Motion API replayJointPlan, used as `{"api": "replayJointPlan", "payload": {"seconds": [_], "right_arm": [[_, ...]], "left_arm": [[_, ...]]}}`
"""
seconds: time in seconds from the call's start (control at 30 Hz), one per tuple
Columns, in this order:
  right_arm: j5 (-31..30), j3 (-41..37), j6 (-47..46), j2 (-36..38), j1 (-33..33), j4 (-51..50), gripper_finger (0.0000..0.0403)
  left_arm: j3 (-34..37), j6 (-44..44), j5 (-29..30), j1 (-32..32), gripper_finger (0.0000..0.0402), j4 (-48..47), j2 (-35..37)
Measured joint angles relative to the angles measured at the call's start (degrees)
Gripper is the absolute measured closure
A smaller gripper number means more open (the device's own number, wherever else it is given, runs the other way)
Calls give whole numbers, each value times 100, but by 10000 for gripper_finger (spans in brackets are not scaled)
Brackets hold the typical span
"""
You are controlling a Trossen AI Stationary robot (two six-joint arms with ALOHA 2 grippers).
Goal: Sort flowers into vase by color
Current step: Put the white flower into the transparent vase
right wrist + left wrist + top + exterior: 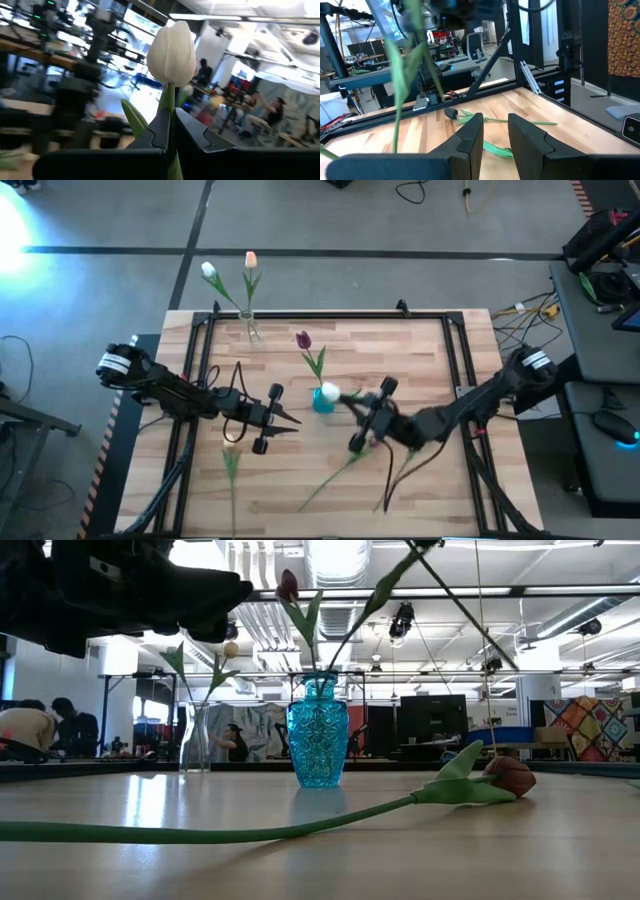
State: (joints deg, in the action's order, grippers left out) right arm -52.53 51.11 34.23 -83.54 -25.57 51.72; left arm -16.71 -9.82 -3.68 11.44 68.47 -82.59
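A blue glass vase [322, 402] [318, 745] stands mid-table and holds a purple tulip [303, 339] [288, 585]. My right gripper [348, 397] [171, 117] is well above its mouth, shut on a white tulip [328, 391] [172, 50]. In the low view a green stem [390, 580] slants from the vase mouth up out of the picture. A clear vase [250, 330] [197, 740] at the far edge holds a white tulip [208, 270] and a peach tulip [250, 258]. My left gripper [290, 427] [495, 132] hovers open, left of the blue vase. My right gripper pinches the white tulip's stem [171, 100] just under the head, between its two fingers. The fingers come roughly level from the table's right and lie across the stem. The head stands upright above the fingers, over the blue vase; the stem runs on below them.
Loose tulips lie on the near half of the table: one by the left [232, 470], one in the middle [335, 475], one toward the right [400, 470]. A maroon-headed one [510, 776] [451, 113] lies flat on its stem and leaf. People are in the room beyond.
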Motion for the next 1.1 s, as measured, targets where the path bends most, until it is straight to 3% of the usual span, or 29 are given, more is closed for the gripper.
{"api": "replayJointPlan", "payload": {"seconds": [0.17, 0.4, 0.5, 0.83, 1.1], "right_arm": [[303, -522, -332, 627, 418, -50, 390], [2000, -662, -1036, 1096, 416, -1, 390], [2429, -662, -1348, 996, 346, 156, 390], [2407, -531, -721, -27, 217, 1919, 391], [2404, -37, -430, -516, 219, 2070, 391]], "left_arm": [[0, 0, 108, 0, 325, 58, 0], [-140, -78, 289, -2, 324, 393, 0], [-386, -167, 302, -2, 313, 377, 0], [-1481, -248, 9, 0, 228, -445, 2], [-1897, -50, 17, 0, 219, -489, -205]]}}
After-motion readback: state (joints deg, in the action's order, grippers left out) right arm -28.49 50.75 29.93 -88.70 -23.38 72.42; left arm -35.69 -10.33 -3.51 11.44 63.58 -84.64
